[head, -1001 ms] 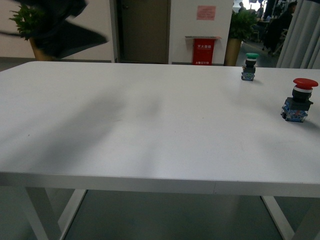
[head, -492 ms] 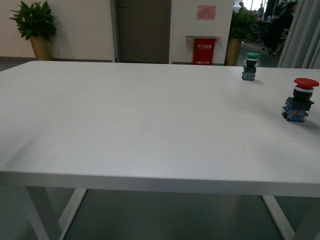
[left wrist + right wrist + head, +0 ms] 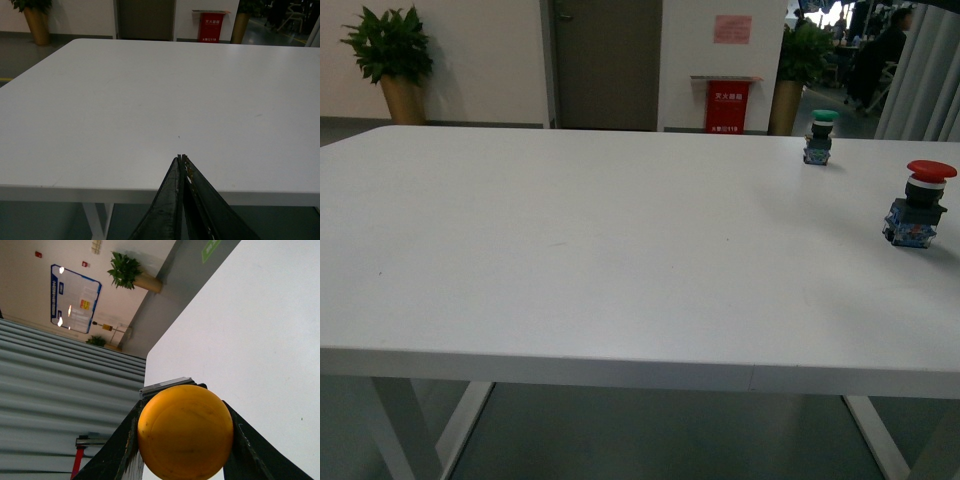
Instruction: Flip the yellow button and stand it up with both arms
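Note:
In the right wrist view the yellow button (image 3: 185,432) fills the space between the black fingers, its round yellow-orange cap facing the camera and a grey edge of its body showing behind. My right gripper (image 3: 186,405) is shut on it, held in the air beside the white table (image 3: 250,340). In the left wrist view my left gripper (image 3: 181,158) is shut with nothing in it, its tips meeting over the table's near edge (image 3: 150,192). A dark edge of an arm appears at the top right of the front view, but the yellow button does not.
A green-capped button (image 3: 818,135) stands at the table's far right. A larger red-capped button (image 3: 919,203) stands nearer on the right edge. The white table (image 3: 570,250) spans the front view. Behind it are a door, a red stand (image 3: 726,103) and potted plants (image 3: 390,60).
A dark blurred arm that crossed the upper left of the front view earlier has left it. The green and red buttons have stayed in place.

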